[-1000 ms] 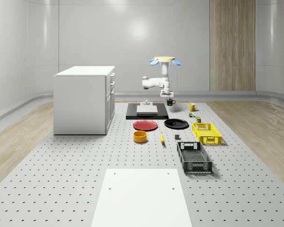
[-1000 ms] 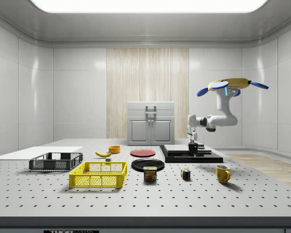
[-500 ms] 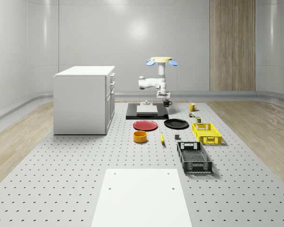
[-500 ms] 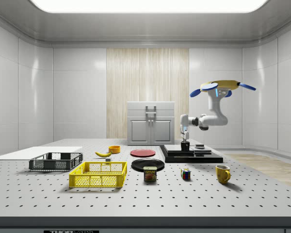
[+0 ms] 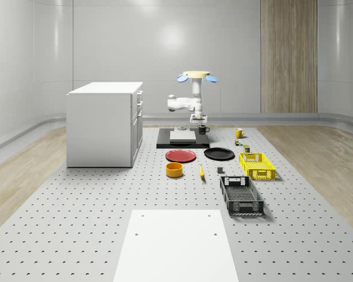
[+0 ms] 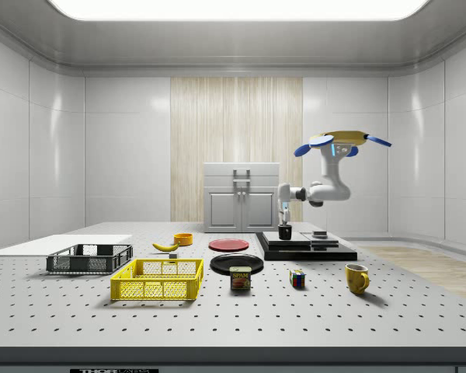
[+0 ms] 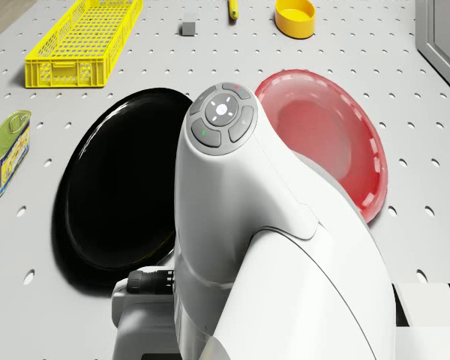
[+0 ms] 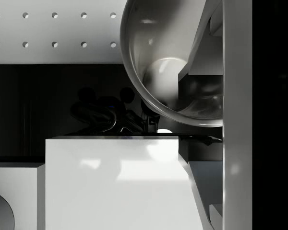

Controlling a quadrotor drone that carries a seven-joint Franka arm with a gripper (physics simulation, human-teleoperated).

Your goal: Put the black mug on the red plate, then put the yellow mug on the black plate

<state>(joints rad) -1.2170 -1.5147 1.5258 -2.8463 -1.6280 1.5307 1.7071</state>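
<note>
The first step is in hand: the claw (image 6: 284,223) is clamped on the rim of the black mug (image 6: 285,232), which hangs upright just under it, above the edge of the dark platform (image 6: 311,250), as far as I can judge. The drone (image 6: 341,140) hovers over this platform, higher than the claw and behind it. The next move, I think, calls for carrying the mug forward and down to the red plate (image 5: 180,155), which lies low on the table (image 5: 106,200) in front of the claw, then opening over its middle. The black plate (image 5: 219,154) lies just beside the red one; the yellow mug (image 5: 239,133) stands well apart from the claw. Both plates are round, shallow and glossy, and the mug looks smooth, hard and shiny inside, so it may slide.
</note>
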